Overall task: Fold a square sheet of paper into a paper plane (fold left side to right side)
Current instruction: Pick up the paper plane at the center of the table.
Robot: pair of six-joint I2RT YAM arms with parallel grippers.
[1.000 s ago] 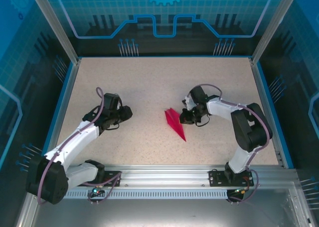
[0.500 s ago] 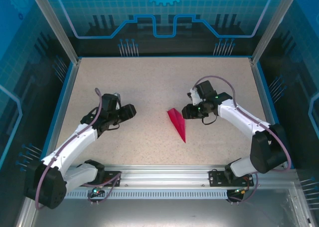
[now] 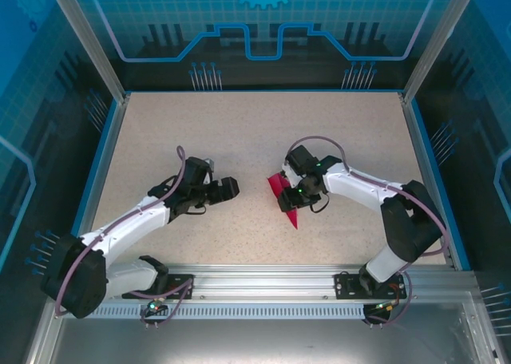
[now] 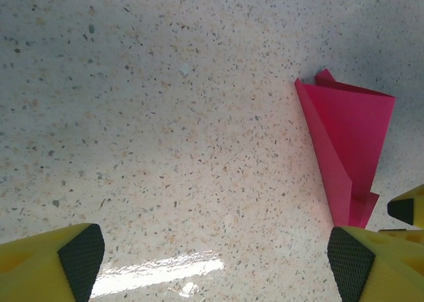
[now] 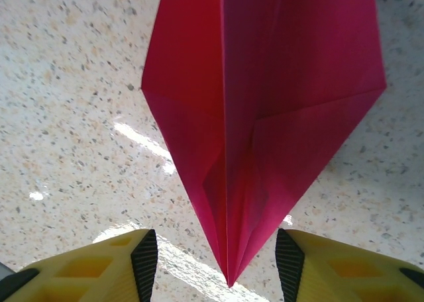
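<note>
1. Straddling a pointed end of the plane (image 5: 265,83), the right claw (image 5: 217,265) has yellow fingers with black pads (image 5: 144,259) set apart. A strip of counter shows between each pad and the paper.
2. Right claw, overhead view (image 3: 289,202): over the plane's middle, right of the counter's centre. Its arm reaches in from the right.
3. Left claw (image 4: 215,262): pads (image 4: 83,259) wide apart, nothing between them, bare counter beneath.
4. Left claw, overhead view (image 3: 231,189): near the plane's left side, apart from it, pointing toward it.
5. Plane, overhead view (image 3: 276,186): magenta-pink paper folded to a narrow dart, lying on the counter. Its long axis is slanted, with the wide end farther off and the sharp tip toward the near edge.
6. Plane, right wrist view: a centre crease runs its length, and diagonal folds meet it on both sides.
7. Plane, left wrist view (image 4: 344,130): lies to the right of the open claw, its narrow end just beside the right-hand pad.
8. Counter (image 3: 239,132): speckled beige, blue-rimmed.
9. Rail (image 3: 263,282): metal, along the near edge, carrying both arm bases.
</note>
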